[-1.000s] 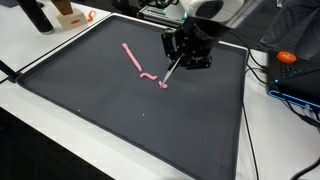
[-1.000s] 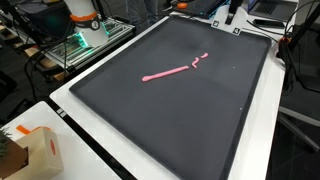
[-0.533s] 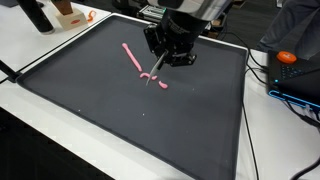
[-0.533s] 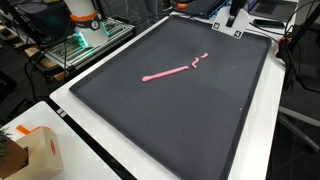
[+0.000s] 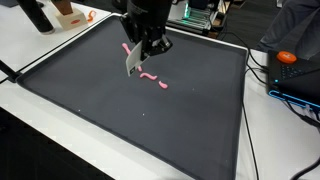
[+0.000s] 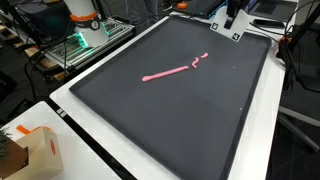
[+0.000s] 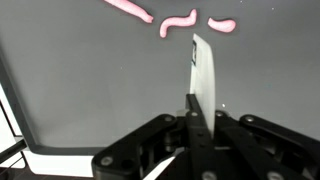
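My gripper (image 5: 144, 48) is shut on a thin white flat blade (image 5: 133, 63) that points down at a black mat (image 5: 90, 90). The blade tip hangs over the lower end of a long pink strip (image 5: 130, 52). A wavy pink piece (image 5: 148, 75) and a small pink bit (image 5: 163, 85) lie just to the right of the tip. In the wrist view the blade (image 7: 205, 75) sticks out from my jaws (image 7: 200, 108), with the pink pieces (image 7: 180, 20) beyond it. In an exterior view the strip (image 6: 168, 72) lies on the mat (image 6: 160, 120); the gripper shows at the top right.
The mat lies on a white table (image 5: 30, 120). A dark bottle (image 5: 35, 15) and a brown box (image 5: 68, 12) stand at the back left. An orange object (image 5: 288, 57) and cables lie to the right. A cardboard box (image 6: 25, 150) sits at a table corner.
My gripper has moved left across the mat with the blade, from beside the small pink bit to over the long strip. The pink pieces have not moved.
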